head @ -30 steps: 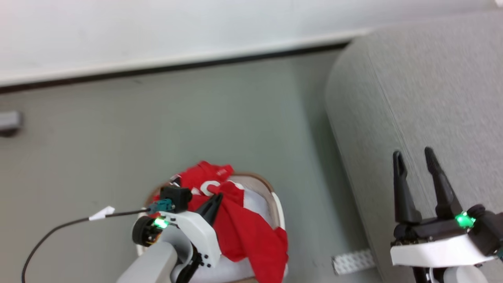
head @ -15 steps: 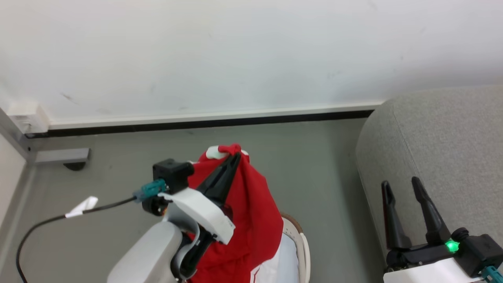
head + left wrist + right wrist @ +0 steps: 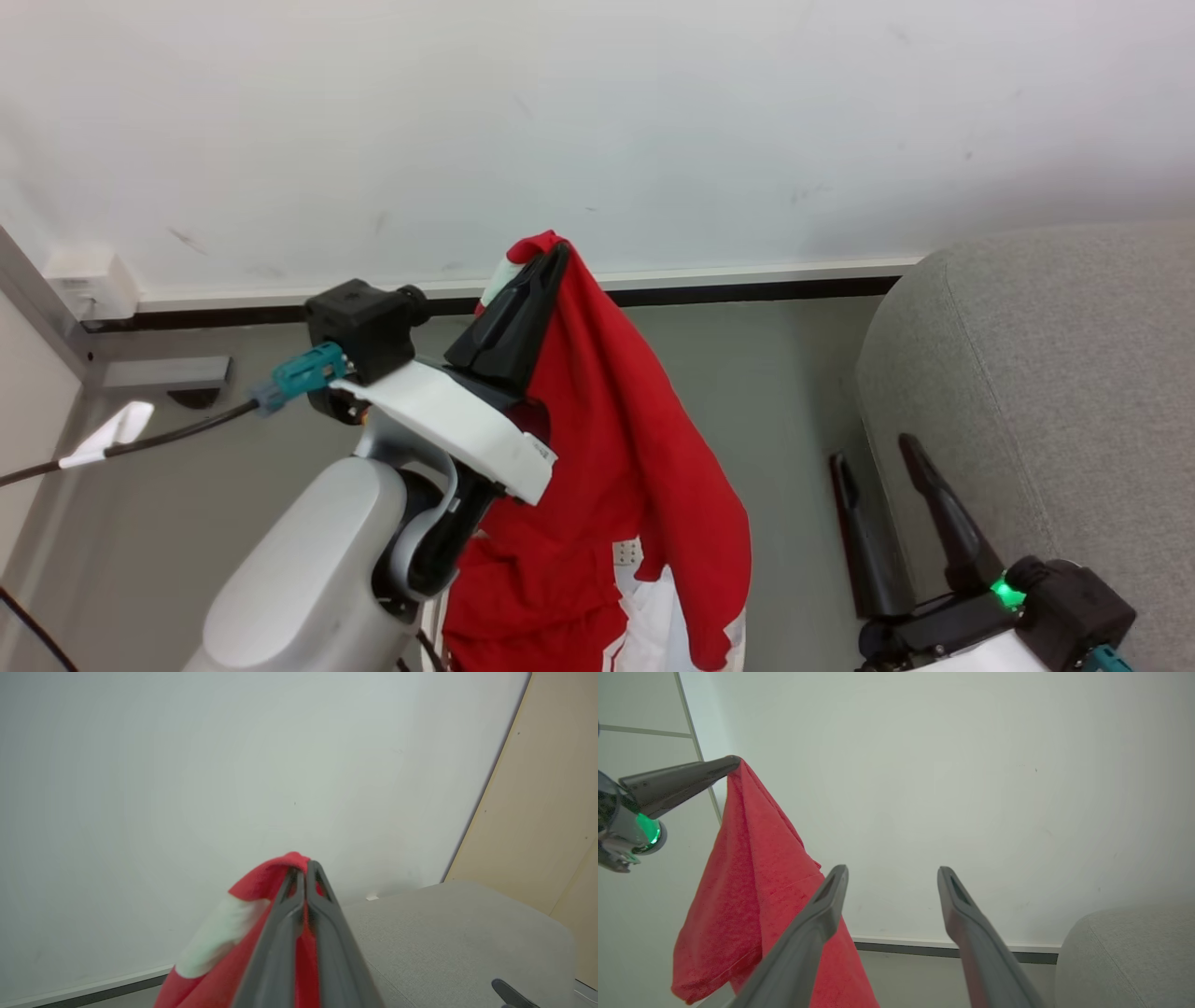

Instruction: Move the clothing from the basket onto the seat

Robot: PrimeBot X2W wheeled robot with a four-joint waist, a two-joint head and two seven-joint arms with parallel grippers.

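Observation:
My left gripper (image 3: 553,250) is shut on a fold of the red clothing (image 3: 635,448), held high in front of the wall. The garment hangs down from the fingertips, with white panels near its lower end. The left wrist view has the closed fingers (image 3: 306,864) pinching the red clothing (image 3: 261,886), with the grey seat (image 3: 444,938) beyond. My right gripper (image 3: 878,459) stands open and empty beside the seat (image 3: 1055,373). From the right wrist view its spread gripper (image 3: 892,870) points at the wall, with the hanging clothing (image 3: 752,882) to its left. The basket is mostly hidden.
A white wall with a dark skirting strip (image 3: 747,289) runs behind. Grey floor (image 3: 784,392) lies between the garment and the seat. A black cable with a white tag (image 3: 103,439) trails left, near a grey floor fitting (image 3: 159,373). A beige panel (image 3: 551,812) stands past the seat.
The left gripper has risen with the red clothing, lifting it out of the basket. The head camera has tilted up, so the basket is now only partly in the picture. The right gripper stays open.

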